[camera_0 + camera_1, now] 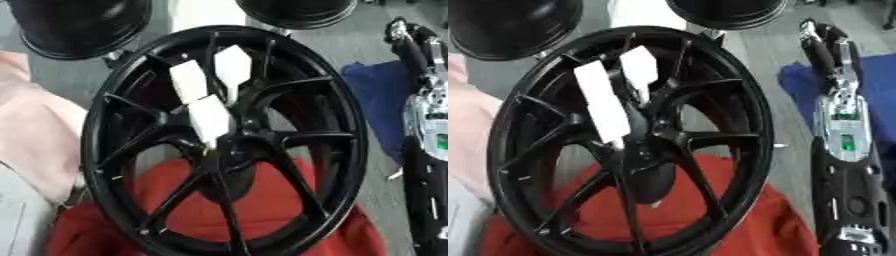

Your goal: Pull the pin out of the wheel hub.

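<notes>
At far right, the right hand [822, 37] hangs well apart from the wheel hub [651, 142]; its fingers are indistinct, and no pin is discernible. Locate it before reaching.

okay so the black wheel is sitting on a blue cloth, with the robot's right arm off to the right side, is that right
Not quite. The black wheel sits on a red cloth, as the left eye view shows. A blue cloth does lie in the scene, but off to the right, beside the wheel. The right arm is indeed on the right side.
</notes>
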Tool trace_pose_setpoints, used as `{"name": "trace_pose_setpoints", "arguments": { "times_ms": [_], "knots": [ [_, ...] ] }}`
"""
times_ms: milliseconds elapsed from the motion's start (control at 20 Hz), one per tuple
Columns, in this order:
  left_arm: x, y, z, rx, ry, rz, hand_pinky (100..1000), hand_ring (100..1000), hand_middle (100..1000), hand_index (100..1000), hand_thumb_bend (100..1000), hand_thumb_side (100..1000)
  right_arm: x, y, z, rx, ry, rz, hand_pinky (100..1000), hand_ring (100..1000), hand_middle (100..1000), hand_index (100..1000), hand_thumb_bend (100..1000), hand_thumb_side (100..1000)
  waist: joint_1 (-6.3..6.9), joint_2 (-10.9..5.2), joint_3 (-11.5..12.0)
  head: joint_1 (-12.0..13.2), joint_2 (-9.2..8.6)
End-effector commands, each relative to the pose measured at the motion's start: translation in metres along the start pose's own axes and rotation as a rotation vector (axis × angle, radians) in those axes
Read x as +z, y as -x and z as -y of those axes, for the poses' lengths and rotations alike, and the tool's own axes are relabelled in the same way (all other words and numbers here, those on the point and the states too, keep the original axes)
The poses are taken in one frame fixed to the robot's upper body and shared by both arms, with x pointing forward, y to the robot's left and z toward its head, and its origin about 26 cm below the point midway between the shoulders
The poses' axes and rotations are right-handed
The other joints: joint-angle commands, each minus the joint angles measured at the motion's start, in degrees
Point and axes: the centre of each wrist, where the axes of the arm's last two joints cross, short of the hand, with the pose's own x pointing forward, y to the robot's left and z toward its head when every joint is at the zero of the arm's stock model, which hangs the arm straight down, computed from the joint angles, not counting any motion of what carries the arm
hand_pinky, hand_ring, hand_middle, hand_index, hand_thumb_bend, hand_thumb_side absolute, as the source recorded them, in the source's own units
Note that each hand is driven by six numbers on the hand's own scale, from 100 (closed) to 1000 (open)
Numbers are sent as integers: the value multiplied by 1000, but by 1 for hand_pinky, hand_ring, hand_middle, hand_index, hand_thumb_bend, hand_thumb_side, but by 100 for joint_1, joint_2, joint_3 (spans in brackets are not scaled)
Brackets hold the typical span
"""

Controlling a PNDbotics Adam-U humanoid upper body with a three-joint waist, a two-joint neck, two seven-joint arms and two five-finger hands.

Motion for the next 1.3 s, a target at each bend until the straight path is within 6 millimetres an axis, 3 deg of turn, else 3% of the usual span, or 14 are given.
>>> {"name": "trace_pose_setpoints", "arguments": {
  "times_ms": [50,350,500,700,950,1150,1300],
  "knots": [
    [-23,-33,-20,-192,141,150,701,643,593,684,390,605,-6,-14,12,23,14,46,922,810,681,666,100,559,78,-74,27,-98,50],
    [-57,-83,-31,-511,527,396,722,661,610,720,428,604,-6,-13,22,35,31,48,922,809,680,666,100,557,108,-71,71,-199,161],
    [-71,-105,-32,-698,707,470,729,670,615,745,442,605,-5,-13,26,46,32,49,921,808,679,665,100,556,127,-71,110,-260,132],
    [-84,-133,-20,-875,982,511,744,681,630,766,445,630,-6,-14,31,69,31,54,921,808,679,665,100,555,144,-46,113,-366,34],
    [-98,-154,-4,-955,1276,430,761,711,665,789,446,670,-7,-13,36,93,28,54,920,808,679,664,100,557,167,-23,137,-431,-36],
    [-107,-162,14,-950,1340,464,762,714,669,790,451,665,-7,-11,36,100,20,52,921,808,679,665,100,556,173,-30,131,-420,-58],
    [-115,-157,37,-918,1376,500,762,715,671,789,446,664,-6,-10,35,75,2,50,920,804,674,662,100,558,180,-55,126,-437,-53]
  ]
}}
